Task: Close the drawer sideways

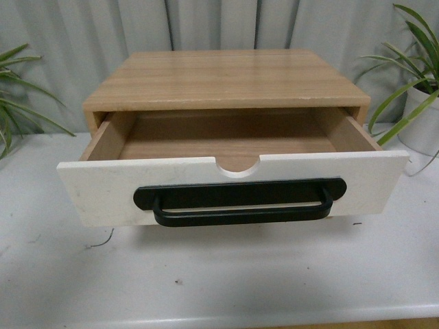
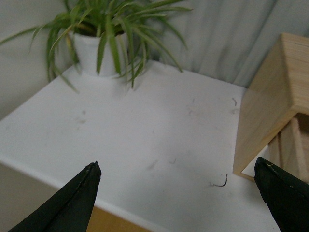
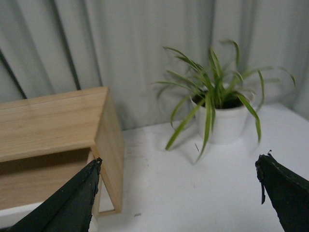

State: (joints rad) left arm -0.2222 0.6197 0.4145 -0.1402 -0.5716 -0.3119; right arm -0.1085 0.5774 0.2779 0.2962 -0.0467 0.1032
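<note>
Finds the drawer (image 1: 233, 188) pulled well out of its wooden case (image 1: 226, 79), white front forward on the white table (image 1: 274, 274). Sees left gripper (image 2: 176, 164) spread wide near the case — right gripper (image 3: 179, 159) likewise.

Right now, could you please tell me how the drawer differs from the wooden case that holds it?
The drawer has a white front with a black bar handle; the wooden case is bare light wood, with no handle. The drawer stands pulled well out toward the camera, while the case sits behind it. Both show light wood.
</note>
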